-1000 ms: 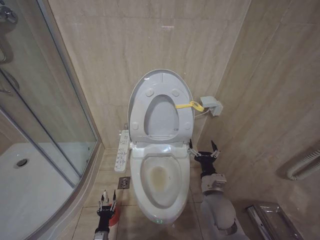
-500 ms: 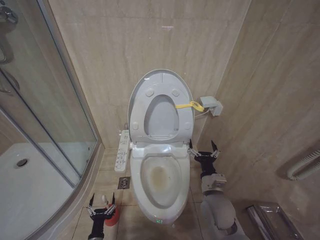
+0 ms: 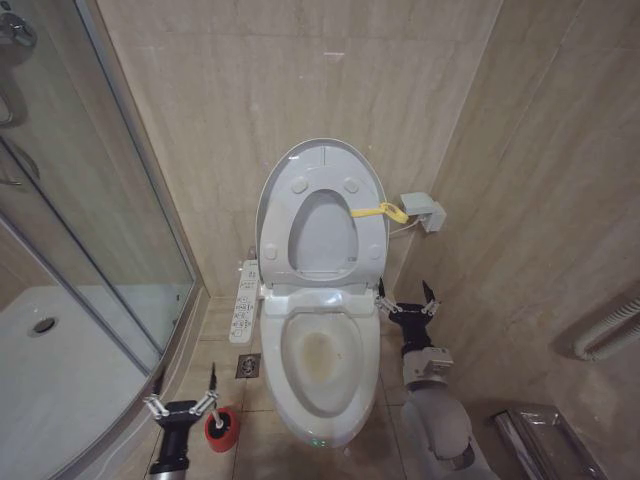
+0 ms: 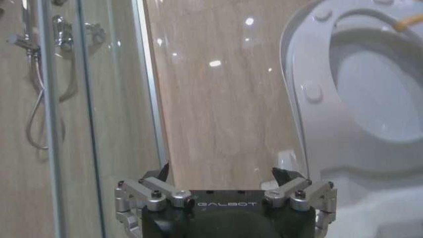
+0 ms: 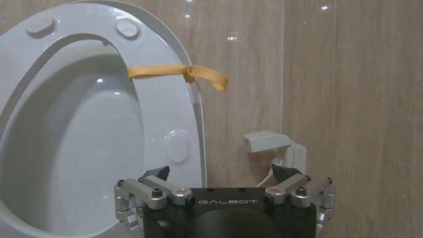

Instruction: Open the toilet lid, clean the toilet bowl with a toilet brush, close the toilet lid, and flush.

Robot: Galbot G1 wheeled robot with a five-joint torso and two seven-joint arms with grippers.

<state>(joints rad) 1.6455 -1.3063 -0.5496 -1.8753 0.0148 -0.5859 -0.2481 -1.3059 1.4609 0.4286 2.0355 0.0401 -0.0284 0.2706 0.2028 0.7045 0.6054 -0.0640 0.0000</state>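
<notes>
While the toilet lid [image 3: 322,215] stands upright against the wall, glossy white plastic and oval, I count one yellow strap [image 3: 381,211] looped on its edge, two round bumpers near its top and one ring-shaped seat folded up against it. Below it, one toilet bowl [image 3: 322,358], smooth white ceramic, oval, with a yellowish stain in the basin. One toilet brush [image 3: 213,385]: a thin white stick rising out of one small round red holder [image 3: 222,429] on the tiled floor, left of the bowl.

My left gripper [image 3: 181,406] is low on the floor side, its two fingers spread wide with nothing between them, the stick just beside the right-hand finger, the red cup just to its right. My right gripper [image 3: 406,296] hangs beside the bowl's right rim, its two dark fingers also splayed apart and bare.

One white control panel [image 3: 244,301] with rows of buttons sits at the bowl's left. One grey box [image 3: 423,211] is fixed to the beige marbled wall near the strap. One curved glass shower screen [image 3: 90,200] at the left, one white shower tray [image 3: 55,370] behind it.
</notes>
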